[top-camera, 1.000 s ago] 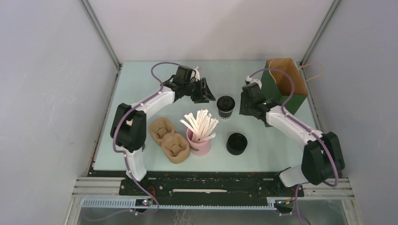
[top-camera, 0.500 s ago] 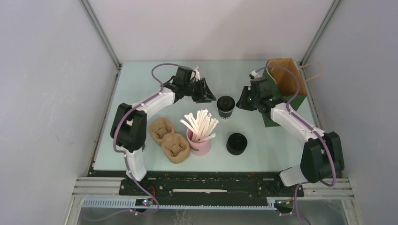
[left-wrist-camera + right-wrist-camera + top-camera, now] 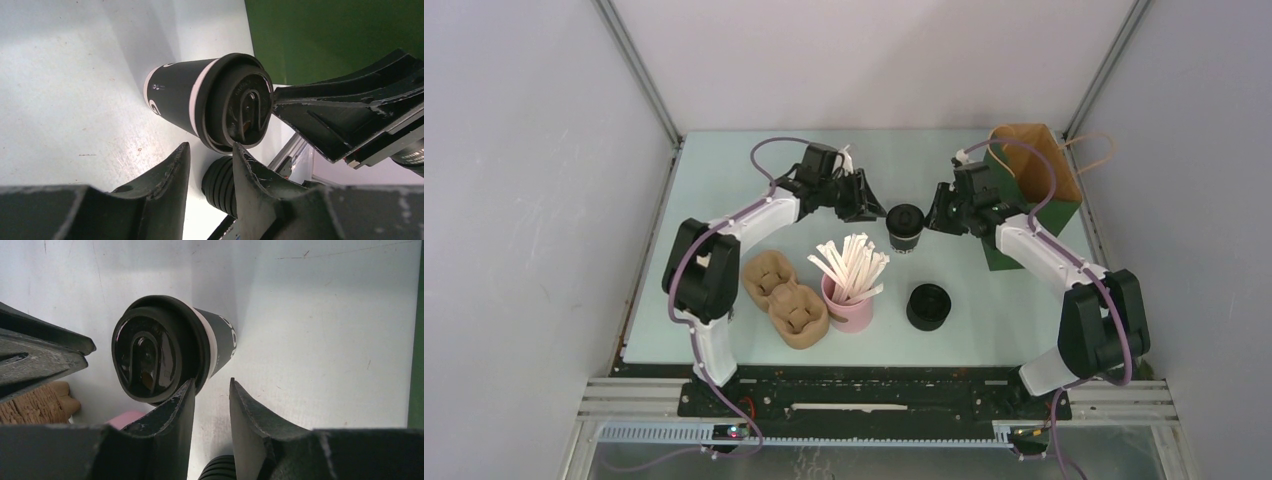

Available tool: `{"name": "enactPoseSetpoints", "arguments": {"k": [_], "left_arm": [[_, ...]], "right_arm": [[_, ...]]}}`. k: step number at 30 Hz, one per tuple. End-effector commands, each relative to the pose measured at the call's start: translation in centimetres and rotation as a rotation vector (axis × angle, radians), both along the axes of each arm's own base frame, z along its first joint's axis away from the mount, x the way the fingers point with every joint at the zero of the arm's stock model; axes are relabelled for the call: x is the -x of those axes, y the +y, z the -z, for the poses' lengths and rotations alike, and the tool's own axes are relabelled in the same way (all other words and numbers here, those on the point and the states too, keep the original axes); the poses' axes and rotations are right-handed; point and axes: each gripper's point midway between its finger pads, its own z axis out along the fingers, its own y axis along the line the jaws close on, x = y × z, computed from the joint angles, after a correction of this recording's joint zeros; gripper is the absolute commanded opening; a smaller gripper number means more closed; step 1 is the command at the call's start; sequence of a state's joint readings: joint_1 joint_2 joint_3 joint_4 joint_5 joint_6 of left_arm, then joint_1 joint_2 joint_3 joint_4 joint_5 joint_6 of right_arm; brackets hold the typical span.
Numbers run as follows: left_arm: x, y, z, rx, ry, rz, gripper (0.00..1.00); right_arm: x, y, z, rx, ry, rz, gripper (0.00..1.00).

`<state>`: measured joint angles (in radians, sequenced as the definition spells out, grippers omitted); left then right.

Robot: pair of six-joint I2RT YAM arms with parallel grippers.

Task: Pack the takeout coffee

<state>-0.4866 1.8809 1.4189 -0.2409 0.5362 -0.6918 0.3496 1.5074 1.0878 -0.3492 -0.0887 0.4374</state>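
overhead, shows the takeout coffee (image 3: 905,228) upright on the table (image 3: 724,180), between the left gripper (image 3: 871,210) and right gripper (image 3: 934,220), with the green paper bag (image 3: 1052,222) standing open behind the right arm. at the left wrist, finds fingers (image 3: 172,170) parted and empty, stopping short of the cup. at the right wrist, finds fingers (image 3: 177,410) likewise apart and grasping nothing, one tip at the lid (image 3: 150,357) edge; best to centre the cup body between them, below the lid, then squeeze gently.
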Motion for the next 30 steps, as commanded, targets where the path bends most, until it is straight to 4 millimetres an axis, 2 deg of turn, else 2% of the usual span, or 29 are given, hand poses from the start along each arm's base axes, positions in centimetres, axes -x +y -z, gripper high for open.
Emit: {"name": "enactPoseSetpoints", "arguments": {"k": [1,7,13,24,30], "left_arm": [[0.6,-0.6,1.2,0.001,0.014,0.019,0.41],[0.1,-0.1,1.1,-0.017,-0.007,-0.002,0.38],[-0.1,-0.8,1.6,-0.006,0.016,0.007,0.38],[-0.3,-1.3,2.6,-0.018,0.030,0.010,0.36],[-0.3,-1.4,2.2,-0.017,0.018,0.008,0.36]], "right_arm": [[-1.1,0.3,-3.0,-0.027,-0.072,0.018,0.40],[-1.0,0.2,-4.2,-0.016,-0.108,0.021,0.39],[-1.9,0.5,-3.3,-0.013,-0.084,0.017,0.36],[-2.5,0.4,-1.9,-0.010,-0.057,0.021,0.32],[-2.5,0.1,-0.8,0.008,-0.029,0.025,0.31]]}}
